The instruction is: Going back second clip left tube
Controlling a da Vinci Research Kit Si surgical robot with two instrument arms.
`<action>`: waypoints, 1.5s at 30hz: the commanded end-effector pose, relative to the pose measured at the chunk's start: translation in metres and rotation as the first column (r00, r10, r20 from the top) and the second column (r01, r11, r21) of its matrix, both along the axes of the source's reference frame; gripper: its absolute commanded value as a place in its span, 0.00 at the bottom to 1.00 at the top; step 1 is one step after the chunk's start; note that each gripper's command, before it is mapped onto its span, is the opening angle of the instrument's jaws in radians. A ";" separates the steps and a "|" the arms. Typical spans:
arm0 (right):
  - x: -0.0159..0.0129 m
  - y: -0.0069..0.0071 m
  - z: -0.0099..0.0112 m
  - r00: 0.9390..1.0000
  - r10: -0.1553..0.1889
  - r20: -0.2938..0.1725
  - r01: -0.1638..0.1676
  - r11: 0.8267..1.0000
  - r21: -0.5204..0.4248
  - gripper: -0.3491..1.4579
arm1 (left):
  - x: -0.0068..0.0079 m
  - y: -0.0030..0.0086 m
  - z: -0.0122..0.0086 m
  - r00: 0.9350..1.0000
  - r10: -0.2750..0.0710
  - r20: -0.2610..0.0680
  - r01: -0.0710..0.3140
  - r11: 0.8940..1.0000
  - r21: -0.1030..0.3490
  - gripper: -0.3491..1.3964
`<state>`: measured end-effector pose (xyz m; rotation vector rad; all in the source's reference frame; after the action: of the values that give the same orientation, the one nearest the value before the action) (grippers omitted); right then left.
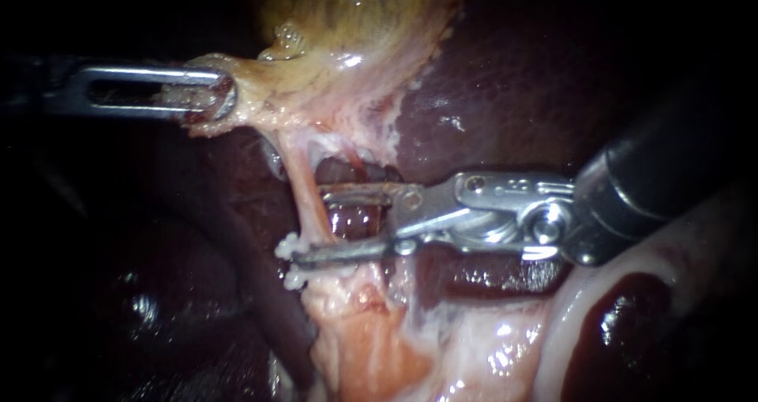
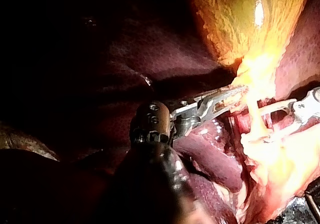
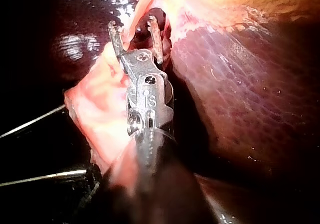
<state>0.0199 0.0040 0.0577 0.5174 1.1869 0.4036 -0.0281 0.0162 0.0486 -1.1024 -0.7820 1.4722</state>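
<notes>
The left tube [image 1: 309, 201] runs as a pale pink strand from the gallbladder's neck down to fatty tissue. My right instrument [image 1: 312, 222] has open jaws on either side of it, one above and one below. A white clip [image 1: 289, 247] sits on the tube at the lower jaw's tip, and a second white clip [image 1: 294, 278] lies just beneath it. My left instrument [image 1: 221, 94] is shut on the pale tissue of the gallbladder [image 1: 355, 31] and holds it out to the left. The right wrist view shows my right instrument [image 3: 134, 26] open with pink tissue between its jaws.
Dark red liver [image 1: 505, 102] lies behind and to the right of the tube. Pale fatty tissue [image 1: 371, 331] spreads below the clips. In the left wrist view my left instrument [image 2: 227, 96] grips tissue under the yellow gallbladder [image 2: 240, 18], with my right instrument [image 2: 305, 108] beyond it.
</notes>
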 end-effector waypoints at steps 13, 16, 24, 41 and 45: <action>-0.0115 0.0001 -0.0021 0.997 -0.065 -0.028 0.063 0.996 -0.067 0.47 | -0.0001 0.0000 0.0000 1.000 -0.002 -0.001 0.002 1.000 0.000 0.00; -0.0127 0.0003 -0.0018 0.997 -0.071 -0.024 0.069 0.995 -0.067 0.47 | -0.0002 -0.0001 0.0001 1.000 -0.003 -0.002 0.003 1.000 0.000 0.00; -0.0135 0.0008 -0.0018 0.997 -0.069 -0.024 0.068 0.995 -0.070 0.47 | -0.0022 -0.0008 0.0014 1.000 0.003 0.003 -0.003 1.000 -0.005 0.00; -0.0141 0.0011 -0.0020 0.997 -0.072 -0.025 0.070 0.995 -0.074 0.47 | -0.0060 -0.0011 0.0051 1.000 0.016 0.012 -0.015 1.000 -0.015 0.00; -0.0141 0.0011 -0.0020 0.997 -0.072 -0.025 0.070 0.995 -0.073 0.47 | -0.0060 -0.0011 0.0051 1.000 0.016 0.012 -0.016 1.000 -0.015 0.00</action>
<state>0.0058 0.0051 0.0557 0.5022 1.2022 0.2920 -0.0341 0.0151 0.0538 -1.1208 -0.7913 1.4873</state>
